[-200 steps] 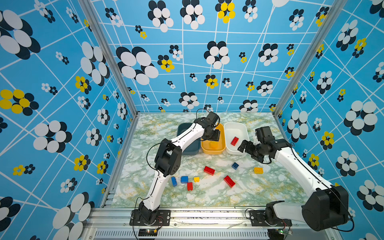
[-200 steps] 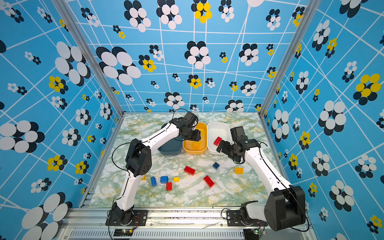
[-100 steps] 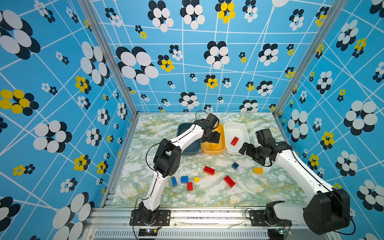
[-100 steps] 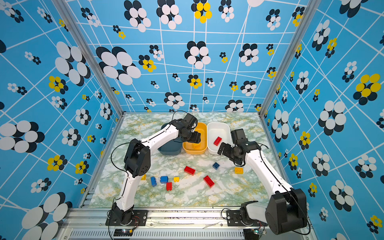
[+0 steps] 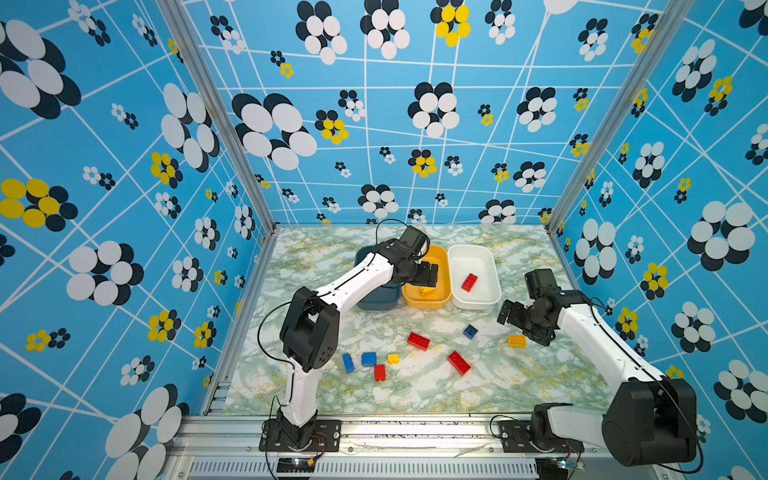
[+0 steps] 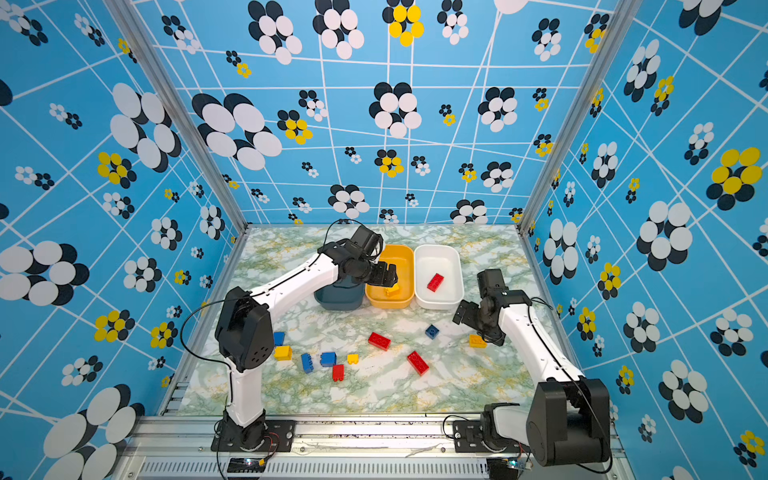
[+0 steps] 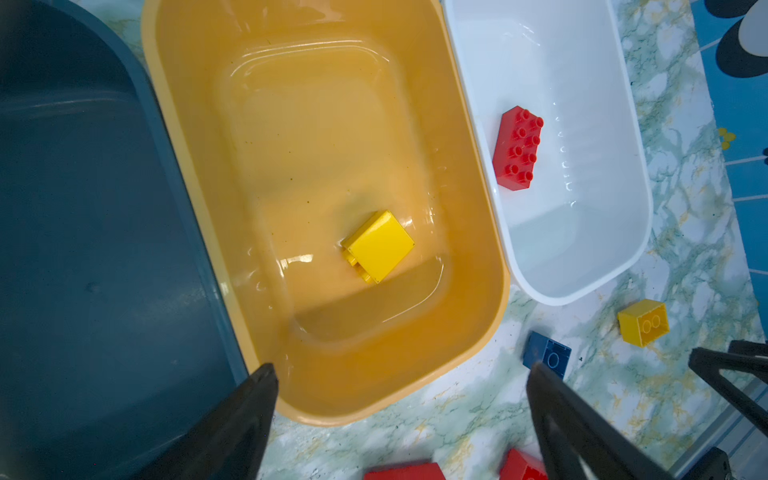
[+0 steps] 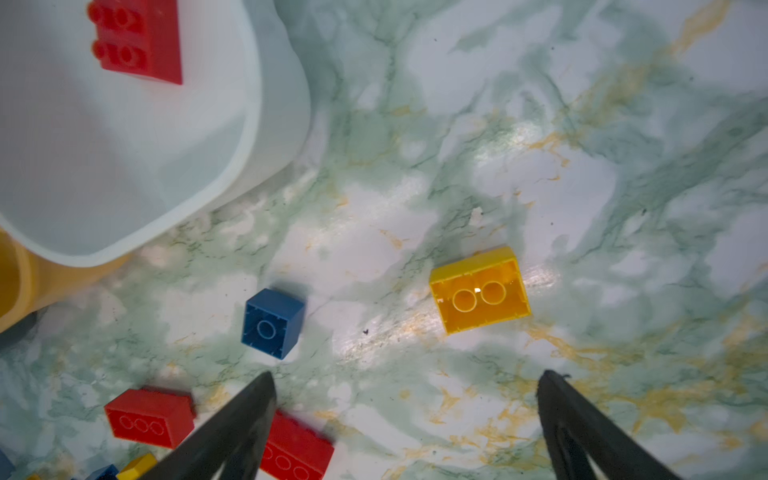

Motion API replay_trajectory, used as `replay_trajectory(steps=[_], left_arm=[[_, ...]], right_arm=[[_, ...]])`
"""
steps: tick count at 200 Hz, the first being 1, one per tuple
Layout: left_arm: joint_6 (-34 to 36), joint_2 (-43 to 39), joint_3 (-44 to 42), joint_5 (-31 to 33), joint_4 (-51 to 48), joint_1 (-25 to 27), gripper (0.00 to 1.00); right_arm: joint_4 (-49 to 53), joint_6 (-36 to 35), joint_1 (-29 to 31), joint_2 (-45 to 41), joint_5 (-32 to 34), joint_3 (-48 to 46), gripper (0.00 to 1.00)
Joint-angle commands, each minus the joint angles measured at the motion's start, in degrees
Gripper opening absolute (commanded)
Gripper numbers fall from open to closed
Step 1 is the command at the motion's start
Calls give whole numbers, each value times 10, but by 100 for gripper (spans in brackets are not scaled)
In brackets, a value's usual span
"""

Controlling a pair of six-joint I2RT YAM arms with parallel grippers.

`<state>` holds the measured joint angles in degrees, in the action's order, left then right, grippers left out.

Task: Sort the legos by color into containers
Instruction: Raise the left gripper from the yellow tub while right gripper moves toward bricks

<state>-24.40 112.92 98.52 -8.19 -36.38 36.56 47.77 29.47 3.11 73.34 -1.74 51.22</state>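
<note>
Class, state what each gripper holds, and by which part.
Nothing. Left gripper is open above the yellow brick lying in the yellow tub; right gripper open, empty.

Walls (image 5: pixel 124 291) are blue with white lines and black, white and yellow flowers. Table (image 5: pixel 415 395) is green-veined marble. Flanking the yellow tub (image 7: pixel 187 124): a teal tub (image 7: pixel 83 208), a white tub (image 7: pixel 582 249). Its brick (image 7: pixel 378 245) is yellow.

Bright, even lighting, soft shadows, glare streaks inside the yellow tub (image 7: pixel 187 145).

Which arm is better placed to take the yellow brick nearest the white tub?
Right: the right gripper, open, hovers close to the yellow brick; the left gripper is over the yellow tub, farther off.
</note>
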Motion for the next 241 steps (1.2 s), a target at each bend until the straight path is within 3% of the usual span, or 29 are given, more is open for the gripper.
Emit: replay_trajectory(steps=[1,93,241], left_arm=[[-9,-41,-29,2,13,-14,96],[-10,-107,-89,8,12,-45,97],[-17,-120,-115,4,17,-68,97]], right_arm=[[2,-16,-16,-7,11,-19,99],[-63,-56,-41,42,4,-53,99],[-103,-73,-39,122,-36,-48,94]])
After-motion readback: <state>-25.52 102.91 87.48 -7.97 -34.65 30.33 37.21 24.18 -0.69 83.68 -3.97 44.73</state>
